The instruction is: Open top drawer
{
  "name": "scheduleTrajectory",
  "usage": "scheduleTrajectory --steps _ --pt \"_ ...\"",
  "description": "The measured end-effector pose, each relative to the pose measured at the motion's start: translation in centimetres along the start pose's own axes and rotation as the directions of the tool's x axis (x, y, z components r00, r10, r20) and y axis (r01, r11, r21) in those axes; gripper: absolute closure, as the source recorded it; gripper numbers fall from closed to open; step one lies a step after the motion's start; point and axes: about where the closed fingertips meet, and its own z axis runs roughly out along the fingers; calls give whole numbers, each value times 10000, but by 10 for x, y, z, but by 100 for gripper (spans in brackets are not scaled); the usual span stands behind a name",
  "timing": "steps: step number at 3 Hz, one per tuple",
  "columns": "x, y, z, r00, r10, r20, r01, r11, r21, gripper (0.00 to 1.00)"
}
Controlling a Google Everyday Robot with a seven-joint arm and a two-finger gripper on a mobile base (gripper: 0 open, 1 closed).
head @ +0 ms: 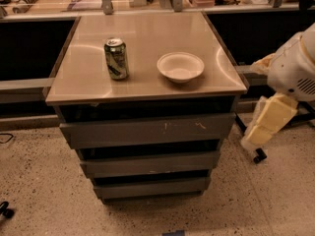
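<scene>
Camera view: three grey drawer fronts, the top drawer (147, 130) widest and closed just under the glossy tan tabletop (88, 77); one green can (116, 58) and one white bowl (180, 66) stand apart on it. Gripper (261, 132) hangs right of the cabinet, touching nothing; it is open; speckled floor (39, 181) below

Can (116, 58) stands left of centre on the surface (147, 85), with the bowl (180, 67) to its right, near but apart. Top drawer (147, 131) lies directly under the surface's front edge, with two lower drawers (150, 163) stacked beneath it down to the floor. End effector (263, 127) hangs to the right of the drawer stack, higher than the top drawer's right end, near but not touching.
</scene>
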Motion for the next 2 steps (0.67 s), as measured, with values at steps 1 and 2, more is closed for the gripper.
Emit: scheduleTrajectory --steps 1,2 --pt "-12 12 59 9939 65 1102 -19 9991 -415 0" --pt "-27 17 119 9873 -273 1562 351 9982 -479 0"
